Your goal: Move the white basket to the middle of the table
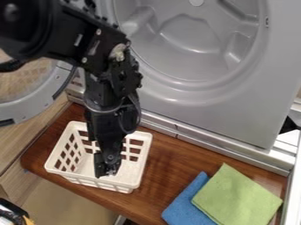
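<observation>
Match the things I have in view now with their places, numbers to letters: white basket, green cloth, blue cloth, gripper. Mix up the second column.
1. White basket
2. Green cloth
3. Blue cloth
4. Gripper

A. Partly under another cloth
B. Hanging within the basket's outline
C. On the wooden table, at the picture's left
D. Overlapping the top of another cloth

Pairs: 1-C, 2-D, 3-A, 4-B

Camera close above table [170,162], slanting down toward grey machine [206,105].
</observation>
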